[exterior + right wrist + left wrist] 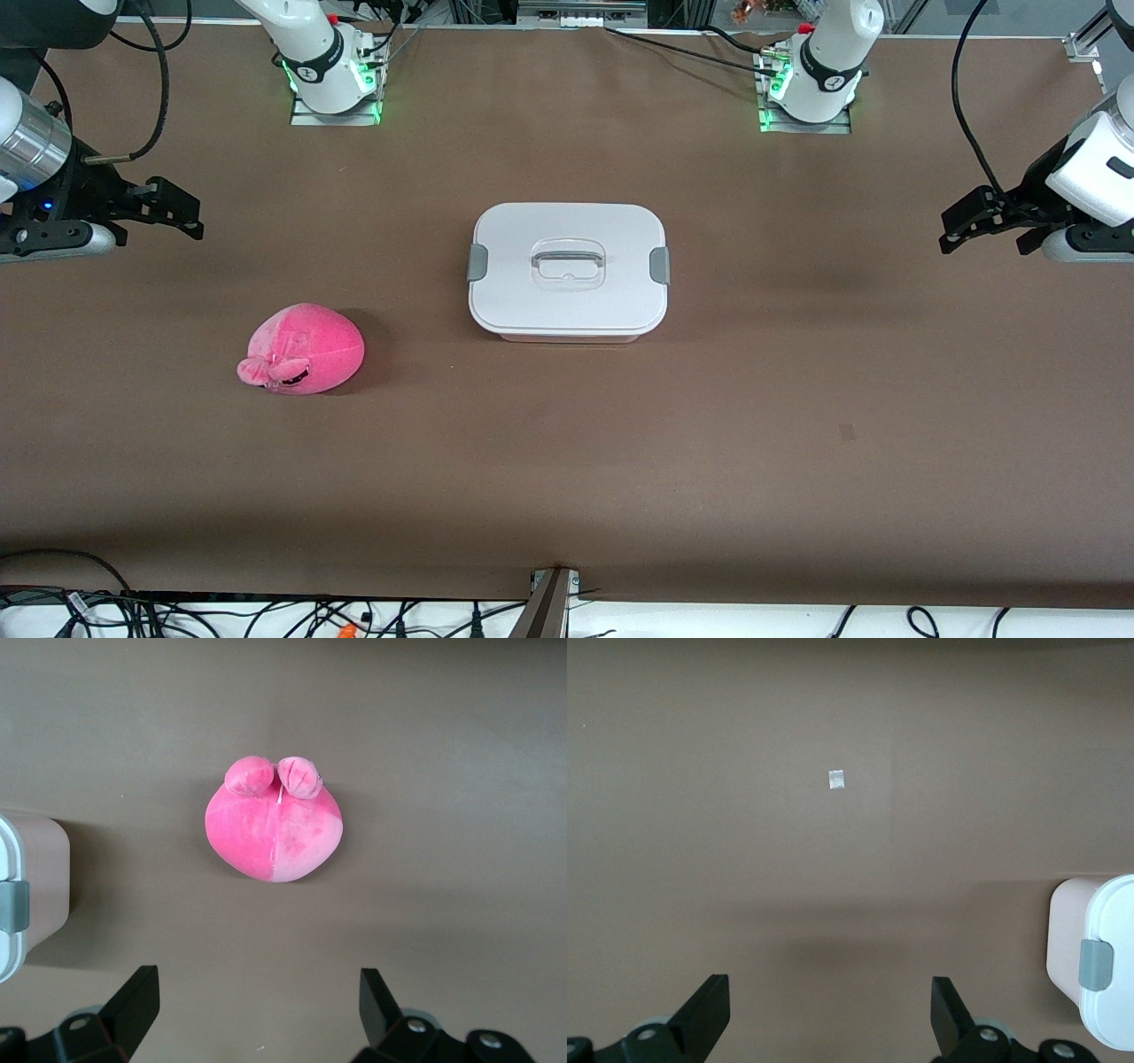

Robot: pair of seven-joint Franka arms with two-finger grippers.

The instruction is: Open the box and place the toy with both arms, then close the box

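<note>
- Brown table point(797, 425) spanning the whole front view, matte and lightly scuffed, with one small pale square mark point(836, 779) on the bare surface under the left wrist camera.
- Left arm point(1094, 168) reaching in from the left arm's end of the table, white with dark bands, waiting above bare table.
- Right arm point(27, 151) reaching in at the right arm's end, silver-collared at the wrist, likewise waiting.
- Box point(568, 270) resting near the middle of the table, between the two grippers and well apart from both; pale pink tub, closed.
- White lid point(567, 301) seated flat on the tub, grey recessed handle point(568, 262) at its centre, a grey clip point(659, 265) at each short end.
- Toy point(304, 348) lying on the table, nearer the front camera than the box and toward the right arm's end; bright pink plush with a lighter knotted nub, touched by nothing.
- Left gripper point(970, 232) hovering over bare table, fingers point(709, 1014) spread wide, holding nothing.
- Right gripper point(182, 213) hovering over the table's right-arm end, fingers point(133, 1005) spread wide, holding nothing; toy seen between them from the wrist.
</note>
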